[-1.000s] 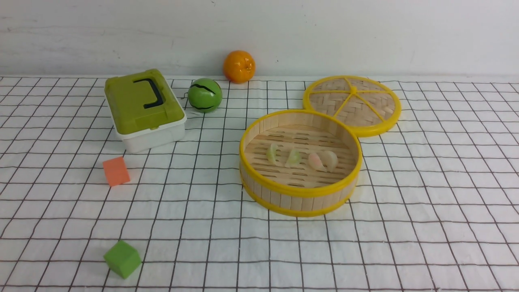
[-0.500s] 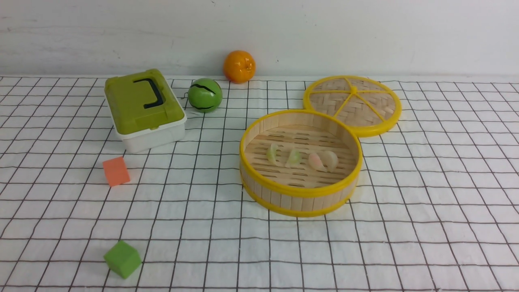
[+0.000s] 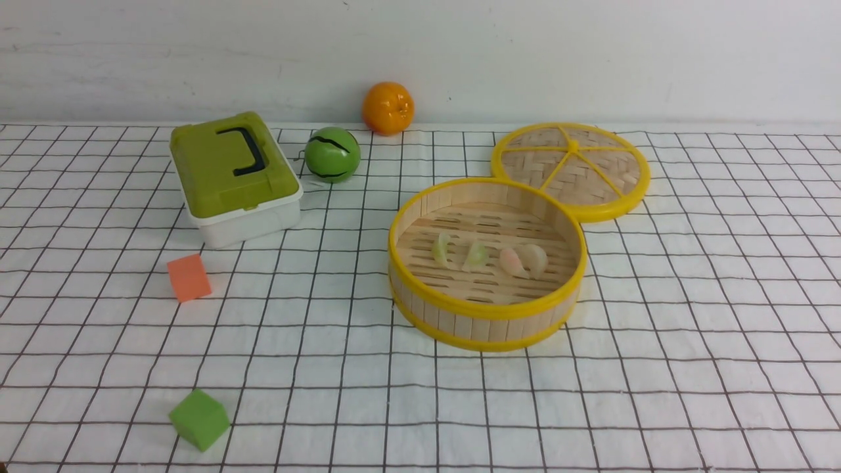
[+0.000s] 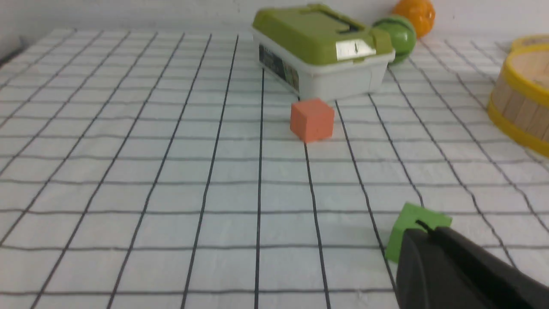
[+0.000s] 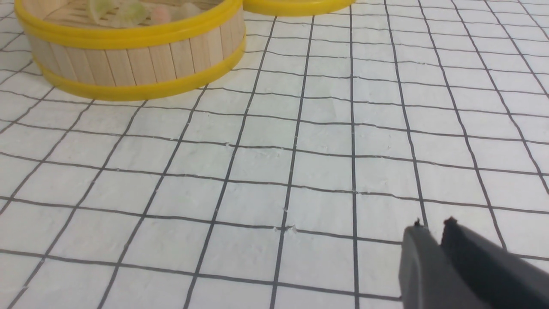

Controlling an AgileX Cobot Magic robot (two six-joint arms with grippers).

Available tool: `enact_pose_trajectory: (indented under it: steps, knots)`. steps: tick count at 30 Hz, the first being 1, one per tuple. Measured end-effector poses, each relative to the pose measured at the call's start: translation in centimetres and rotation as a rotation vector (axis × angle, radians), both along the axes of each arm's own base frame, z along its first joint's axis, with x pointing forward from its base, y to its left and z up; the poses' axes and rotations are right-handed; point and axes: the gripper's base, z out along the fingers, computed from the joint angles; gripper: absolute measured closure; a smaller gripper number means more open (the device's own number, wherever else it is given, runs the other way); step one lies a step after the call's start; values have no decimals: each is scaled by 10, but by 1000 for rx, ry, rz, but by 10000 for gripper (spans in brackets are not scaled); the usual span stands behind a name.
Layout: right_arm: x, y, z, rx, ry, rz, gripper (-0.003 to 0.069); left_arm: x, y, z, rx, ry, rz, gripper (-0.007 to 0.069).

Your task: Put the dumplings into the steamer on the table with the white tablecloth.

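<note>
Four dumplings lie in a row on the steamer floor, well apart from both grippers. No legible writing; box label blurred. Left gripper: jaws closed, empty, green cube just behind. Right gripper: tips slightly parted, empty, above the cloth. Lid at the steamer's 1 o'clock.

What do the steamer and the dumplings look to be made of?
The steamer: pale matte wood or bamboo slats, going by the upright staves and slatted floor, with glossy yellow rims, likely plastic. The dumplings: translucent and faintly shiny, so probably soft plastic or rubber imitations; not certain.
</note>
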Motion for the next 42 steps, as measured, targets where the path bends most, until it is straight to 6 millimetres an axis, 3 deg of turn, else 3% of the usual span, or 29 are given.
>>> enact_pose_trajectory:
  steps: [8,42]
  knots:
    - [0,0,0,0,0,0,573,-3,-1,-12,0,141,-14,637]
    - [0,0,0,0,0,0,533,-3,-1,-13,3,147,-15,637]
